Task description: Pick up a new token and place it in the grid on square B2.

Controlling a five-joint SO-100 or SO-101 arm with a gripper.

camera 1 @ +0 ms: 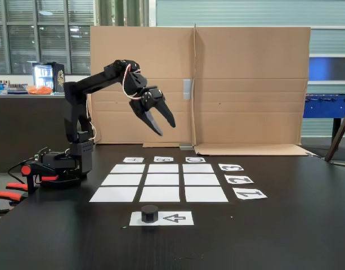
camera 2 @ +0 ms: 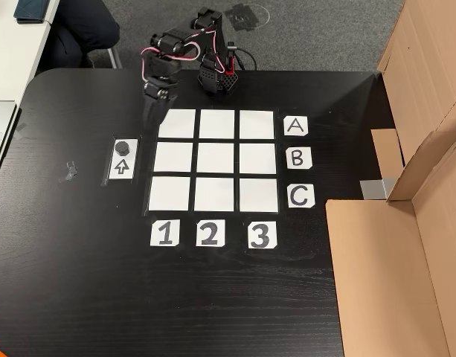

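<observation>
In a fixed view from the table's edge, the black arm reaches out from its base at the left, and the gripper hangs high in the air with its two fingers partly open, holding nothing. Below it, the grid of nine white sheets lies flat on the dark table, and every sheet is bare, the centre square included. The token sits nearer the camera, on the left end of the arrow sheet, well apart from the gripper.

In a fixed view from above, the gripper hovers by the grid's upper left corner. How far its fingers are parted I cannot tell from here. The token rests on the top of the arrow sheet, just left of the grid. The centre square is bare. Letter labels line the right side and number labels the bottom. Cardboard stands at the right.
</observation>
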